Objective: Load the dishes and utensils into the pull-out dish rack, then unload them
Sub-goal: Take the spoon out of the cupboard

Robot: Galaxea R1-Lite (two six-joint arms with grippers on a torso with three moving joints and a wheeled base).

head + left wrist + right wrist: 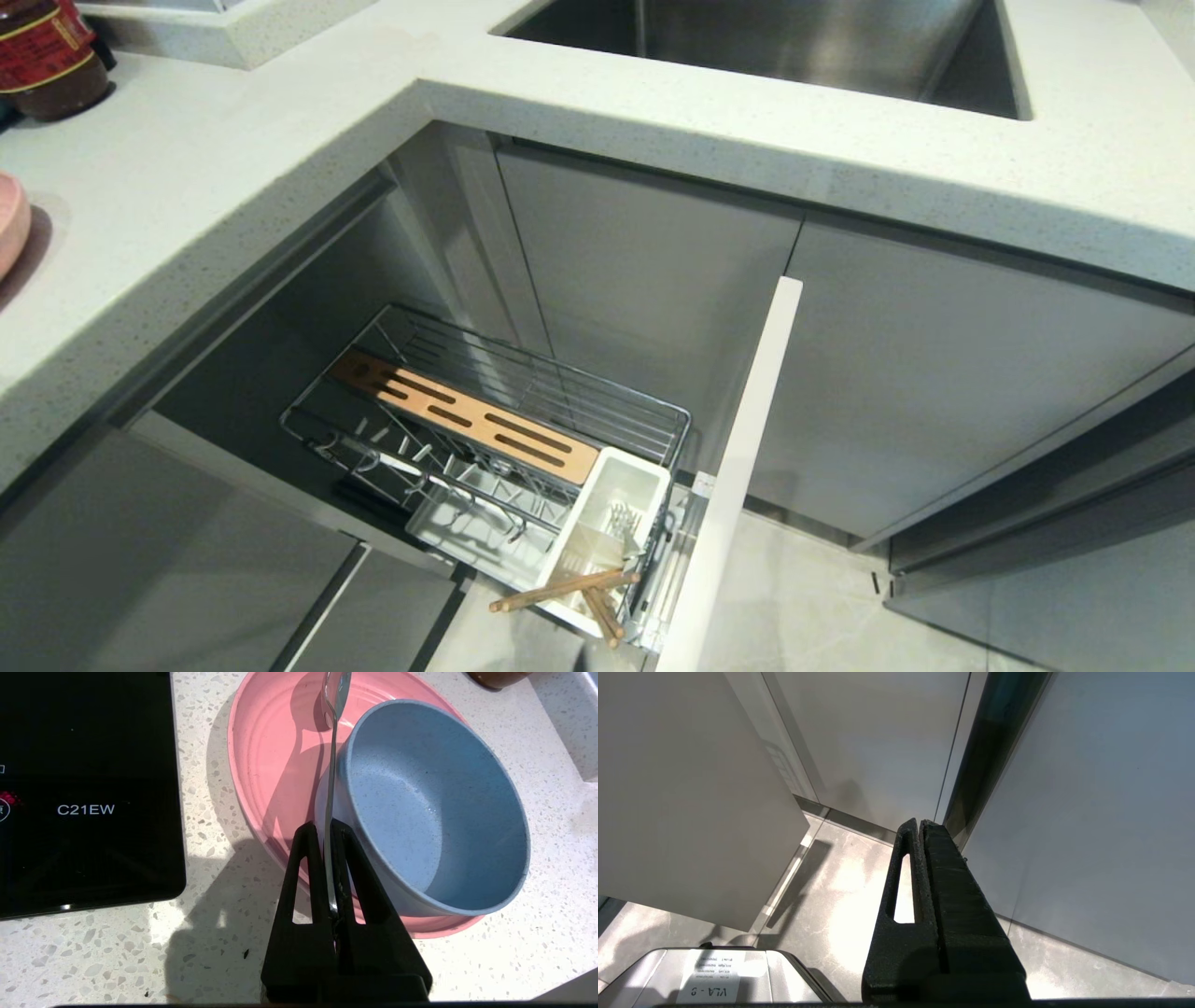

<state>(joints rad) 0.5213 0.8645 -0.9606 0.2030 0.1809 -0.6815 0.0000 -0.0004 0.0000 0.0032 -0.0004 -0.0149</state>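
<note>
Looking down from the head, the rack (485, 439) stood pulled out, chopsticks (569, 590) lying across its white cup (611, 509). At the left wrist, the left gripper (327, 828) pinched the spoon (332, 765) by its handle above the pink plate (271, 756) and blue bowl (434, 807); a bowl-clearing carry to the cup seemed wise. The right gripper (920, 826) hung pressed together near the floor.
</note>
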